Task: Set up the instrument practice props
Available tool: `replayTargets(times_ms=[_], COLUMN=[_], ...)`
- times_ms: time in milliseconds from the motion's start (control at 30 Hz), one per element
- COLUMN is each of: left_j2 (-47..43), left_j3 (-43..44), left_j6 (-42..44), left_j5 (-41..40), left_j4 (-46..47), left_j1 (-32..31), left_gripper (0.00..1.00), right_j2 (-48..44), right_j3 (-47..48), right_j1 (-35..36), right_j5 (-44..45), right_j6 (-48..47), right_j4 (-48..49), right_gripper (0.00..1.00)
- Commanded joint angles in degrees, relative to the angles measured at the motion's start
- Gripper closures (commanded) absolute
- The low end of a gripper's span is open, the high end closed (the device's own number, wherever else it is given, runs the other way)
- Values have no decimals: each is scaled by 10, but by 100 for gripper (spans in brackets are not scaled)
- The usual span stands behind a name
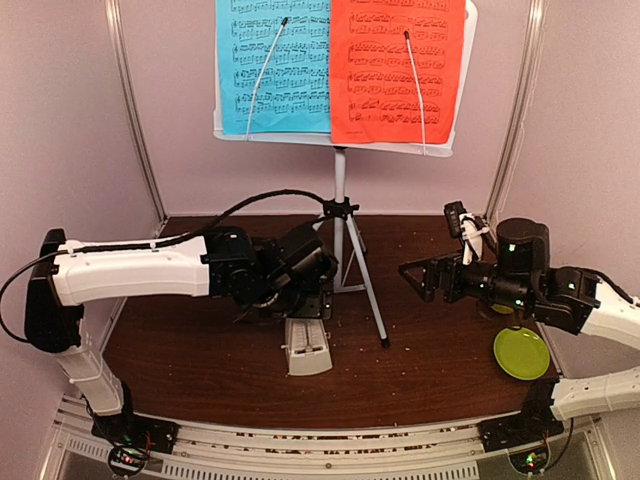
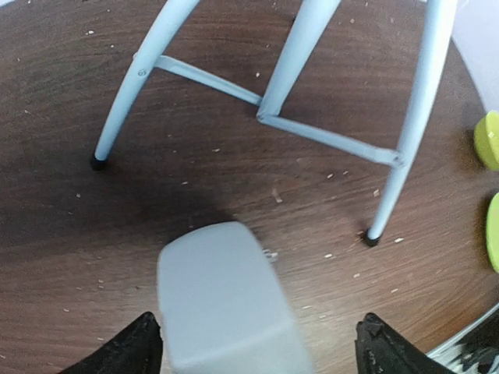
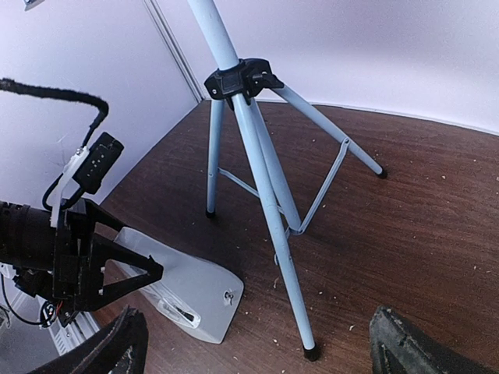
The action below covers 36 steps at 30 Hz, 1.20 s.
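Observation:
The white music-stand desk stands on its grey tripod at the back and carries a blue sheet and a red sheet. The white metronome rests on the table in front of the tripod, standing upright with its narrow end under my left gripper. In the left wrist view the metronome sits between the wide-open jaws of that gripper. My right gripper is open and empty, right of the tripod leg, and faces the metronome.
A lime-green dish lies at the front right, and a second one is partly hidden under my right arm. Both show at the right edge of the left wrist view. Tripod feet stand close behind the metronome. Crumbs dot the table.

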Motion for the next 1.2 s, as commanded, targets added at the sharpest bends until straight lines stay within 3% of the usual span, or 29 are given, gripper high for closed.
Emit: replayTargets(times_ms=[0, 267, 367, 600, 767, 1167], left_j2=[1, -161, -232, -328, -373, -431], left_j3=[25, -104, -160, -241, -288, -345], left_j6=[-7, 125, 127, 99, 90, 69], left_j5=[2, 13, 31, -15, -15, -36], left_j4=[39, 195, 224, 186, 185, 143], left_j1=[-6, -4, 16, 60, 88, 125], left_gripper=[7, 2, 2, 2, 2, 2], right_j2=[5, 52, 92, 240, 319, 499], right_j3=[-3, 13, 31, 150, 206, 357], right_j1=[24, 123, 168, 272, 291, 301], right_j5=[45, 158, 205, 365, 360, 397], right_j6=[29, 105, 140, 236, 252, 289], right_j4=[19, 28, 32, -37, -24, -94], right_gripper=[0, 0, 0, 0, 0, 0])
